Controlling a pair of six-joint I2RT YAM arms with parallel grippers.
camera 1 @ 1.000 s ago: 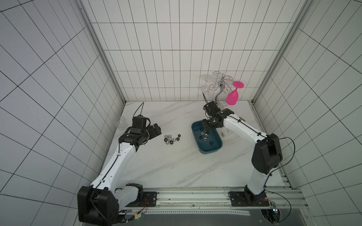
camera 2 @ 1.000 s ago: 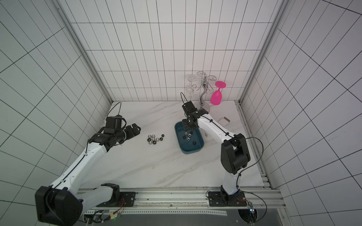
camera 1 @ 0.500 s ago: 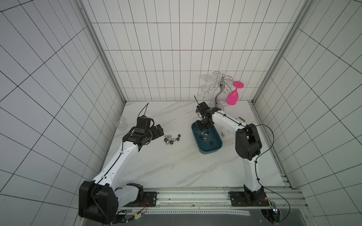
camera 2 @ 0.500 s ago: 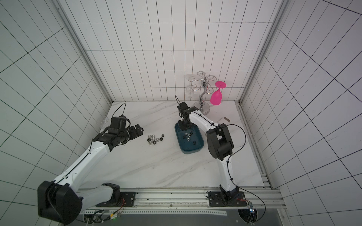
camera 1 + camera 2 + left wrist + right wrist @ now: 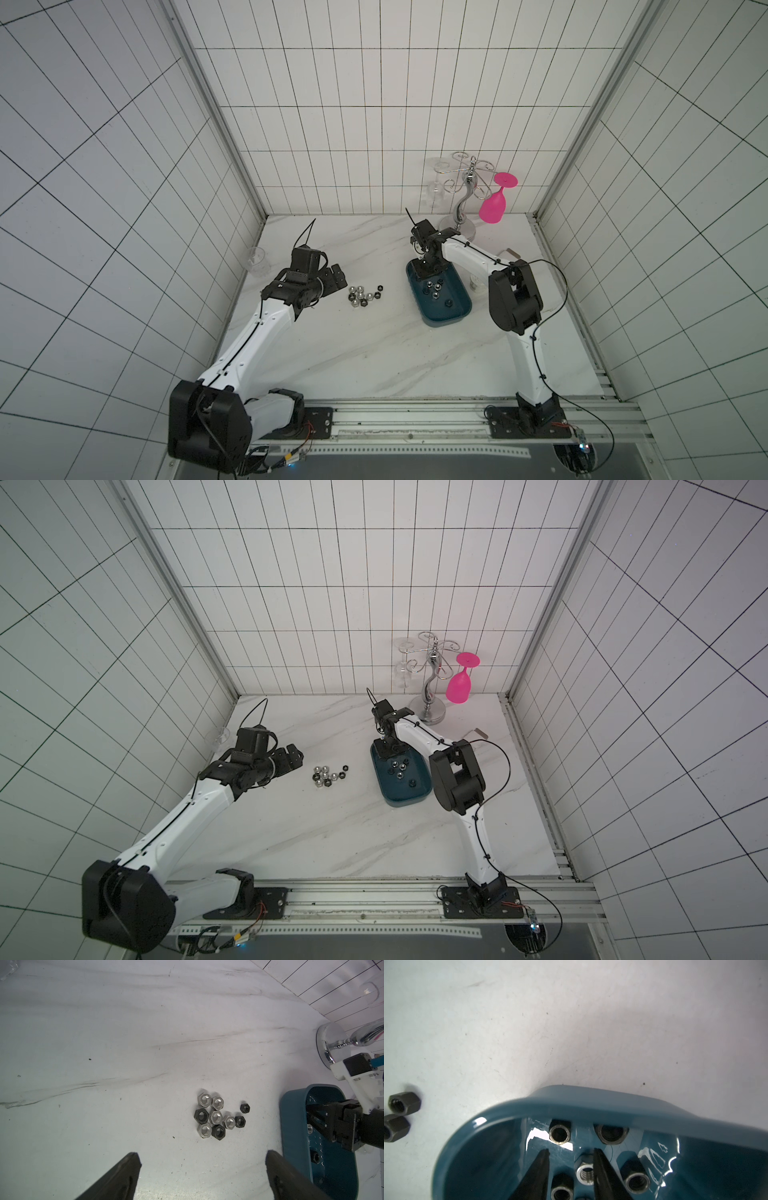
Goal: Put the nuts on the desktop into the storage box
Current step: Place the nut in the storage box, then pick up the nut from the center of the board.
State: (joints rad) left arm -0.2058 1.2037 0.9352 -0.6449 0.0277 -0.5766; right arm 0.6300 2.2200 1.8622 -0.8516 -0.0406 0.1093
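White tiled walls point(image 5: 395, 124) with dark grout close three sides. Metal posts point(image 5: 217, 116) stand at the back wall's corners. A chrome rack point(image 5: 467, 226) stands just before the back wall; a rail point(image 5: 415, 419) runs opposite it.

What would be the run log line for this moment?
right gripper: open, tips inside storage box | left gripper: open, facing nuts on desktop | storage box: several nuts inside

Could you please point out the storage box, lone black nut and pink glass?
storage box point(image 5: 439, 292), in a top view, near wall
lone black nut point(image 5: 245, 1108), left wrist view, top face
pink glass point(image 5: 492, 208), in a top view, bowl
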